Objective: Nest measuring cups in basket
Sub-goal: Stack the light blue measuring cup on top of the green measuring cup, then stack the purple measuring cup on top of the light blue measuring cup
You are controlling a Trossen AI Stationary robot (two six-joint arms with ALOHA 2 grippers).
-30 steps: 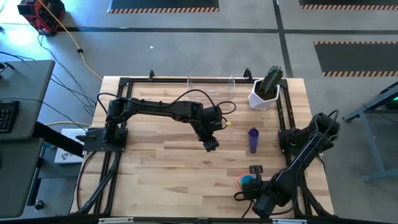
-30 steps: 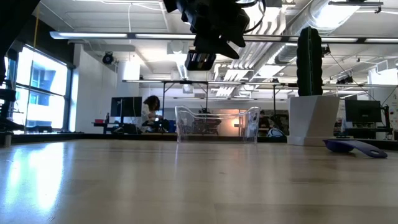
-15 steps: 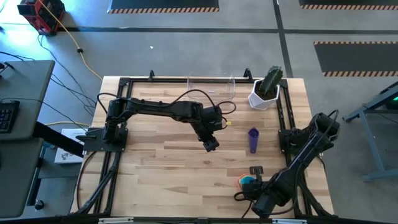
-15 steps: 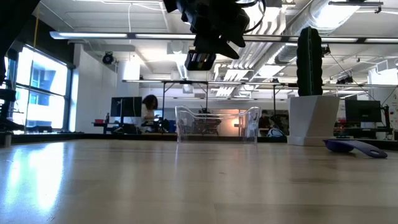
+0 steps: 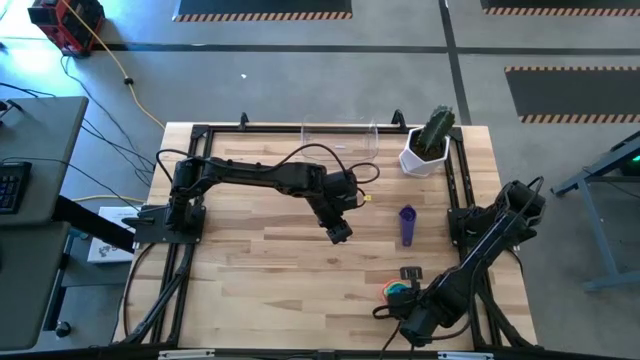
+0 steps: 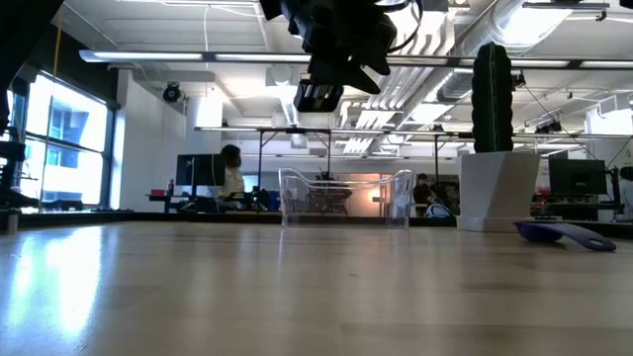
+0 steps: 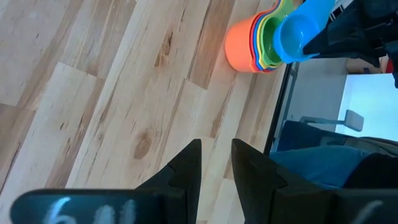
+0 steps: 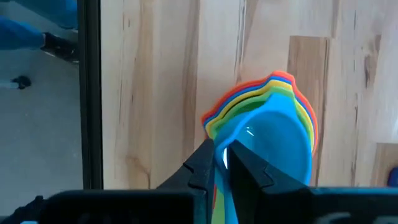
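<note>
A nested stack of measuring cups (image 8: 258, 99), orange outermost with yellow and green inside, stands near the table's near right corner (image 5: 392, 290) and shows in the left wrist view (image 7: 245, 43). My right gripper (image 8: 224, 152) is over it, shut on the blue cup (image 8: 273, 146). The purple cup (image 5: 406, 225) lies apart on the wood, also in the low view (image 6: 564, 232). The clear basket (image 5: 340, 135) stands at the far edge (image 6: 344, 198). My left gripper (image 5: 338, 232) hangs part open above mid-table (image 7: 216, 149), holding nothing. My right gripper pinches the blue cup's rim between its two fingers, coming from above. The blue bowl (image 7: 298, 34) sits tilted on top of the nested stack; whether it rests in the stack or hangs just above it, I cannot tell.
A white angular pot (image 6: 499, 188) with a green cactus (image 5: 425, 150) stands at the far right, right of the basket. Black frame rails (image 5: 455, 190) run along the table's sides. Bare wood lies between the stack and the basket (image 5: 280, 260). People show in the room beyond.
My right arm has shifted a little toward the table's left, carrying the blue cup with it over the stack. My left arm has kept still. A person in the room behind has moved.
</note>
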